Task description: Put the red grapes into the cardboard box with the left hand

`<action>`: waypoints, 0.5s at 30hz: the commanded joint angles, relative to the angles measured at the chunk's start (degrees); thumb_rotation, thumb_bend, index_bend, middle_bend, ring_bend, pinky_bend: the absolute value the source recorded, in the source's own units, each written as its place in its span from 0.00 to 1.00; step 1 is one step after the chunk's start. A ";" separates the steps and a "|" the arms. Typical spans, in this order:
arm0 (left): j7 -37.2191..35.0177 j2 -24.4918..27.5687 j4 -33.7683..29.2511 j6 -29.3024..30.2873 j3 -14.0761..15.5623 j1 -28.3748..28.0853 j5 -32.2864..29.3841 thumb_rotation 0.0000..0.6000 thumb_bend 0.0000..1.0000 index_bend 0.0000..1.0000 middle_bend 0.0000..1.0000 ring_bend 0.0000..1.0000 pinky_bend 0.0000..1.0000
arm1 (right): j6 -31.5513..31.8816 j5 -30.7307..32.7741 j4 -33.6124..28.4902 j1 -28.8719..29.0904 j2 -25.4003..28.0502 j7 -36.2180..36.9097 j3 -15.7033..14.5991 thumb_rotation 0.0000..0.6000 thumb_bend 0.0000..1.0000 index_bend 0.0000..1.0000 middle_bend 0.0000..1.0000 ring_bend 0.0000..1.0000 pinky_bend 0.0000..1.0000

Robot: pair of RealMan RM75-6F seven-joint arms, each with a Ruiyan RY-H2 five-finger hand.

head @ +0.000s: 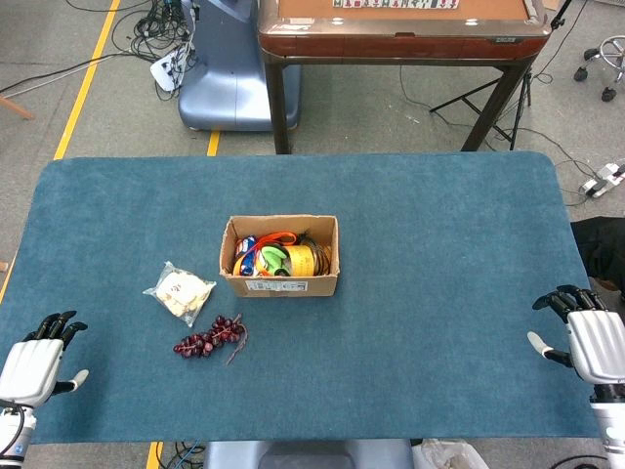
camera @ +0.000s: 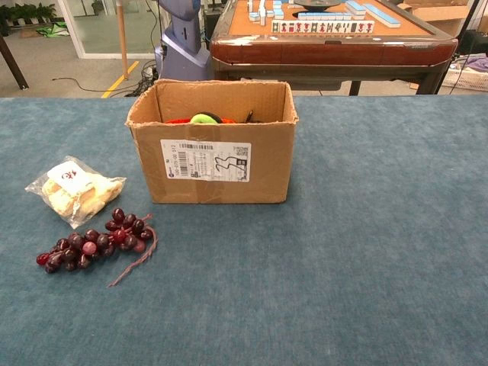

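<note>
A bunch of red grapes (head: 209, 338) (camera: 95, 241) lies on the blue table, just in front and to the left of the open cardboard box (head: 280, 256) (camera: 213, 142). Colourful items fill the box. My left hand (head: 37, 362) hovers at the table's near left corner, well left of the grapes, fingers spread and holding nothing. At the near right edge my right hand (head: 583, 337) hovers too, empty. Neither hand shows in the chest view.
A clear bag of pale snacks (head: 181, 292) (camera: 75, 191) lies left of the box, just behind the grapes. Beyond the blue table (head: 439, 244) stand a mahjong table (head: 400, 29) and a grey robot base (head: 229, 68), with cables on the floor.
</note>
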 commanded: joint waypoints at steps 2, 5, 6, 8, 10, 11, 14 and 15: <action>-0.04 -0.04 0.04 -0.24 0.16 0.31 -0.25 1.00 0.16 0.27 0.13 0.11 0.31 | -1.00 0.38 0.28 0.50 -0.16 0.04 0.03 1.00 0.21 0.46 0.42 0.24 0.28; 0.15 -0.14 -0.05 -0.26 0.20 0.39 0.07 1.00 0.16 0.27 0.13 0.11 0.32 | -1.67 0.71 0.41 0.88 -0.35 -0.37 0.07 1.00 0.21 0.46 0.42 0.24 0.28; 0.15 -0.17 -0.17 -0.15 0.28 0.41 0.52 1.00 0.16 0.27 0.13 0.11 0.32 | -1.68 0.69 0.37 0.89 -0.42 -0.54 0.02 1.00 0.21 0.46 0.42 0.24 0.28; -0.02 -0.18 -0.53 -0.02 0.48 0.41 1.59 1.00 0.16 0.27 0.13 0.11 0.32 | -1.42 0.50 0.22 0.80 -0.52 -0.86 -0.08 1.00 0.21 0.46 0.42 0.24 0.28; -0.77 -0.26 -1.08 0.02 0.62 0.37 2.71 1.00 0.16 0.27 0.15 0.13 0.33 | -0.87 0.34 0.01 0.59 -0.57 -1.08 -0.10 1.00 0.21 0.46 0.42 0.24 0.28; -1.29 -0.36 -1.21 -0.11 0.69 0.26 3.39 1.00 0.16 0.27 0.16 0.15 0.34 | -0.57 0.34 -0.06 0.46 -0.55 -1.09 -0.07 1.00 0.21 0.46 0.42 0.24 0.28; -2.08 -0.65 -1.69 -0.93 0.59 -0.42 4.56 1.00 0.16 0.27 0.16 0.15 0.35 | -0.10 0.54 -0.20 0.27 -0.27 -0.75 0.11 1.00 0.21 0.46 0.42 0.24 0.28; -2.12 -0.72 -1.99 -1.29 0.49 -0.76 4.91 1.00 0.16 0.27 0.16 0.15 0.34 | 0.02 0.54 -0.23 0.24 -0.16 -0.60 0.18 1.00 0.21 0.46 0.42 0.24 0.28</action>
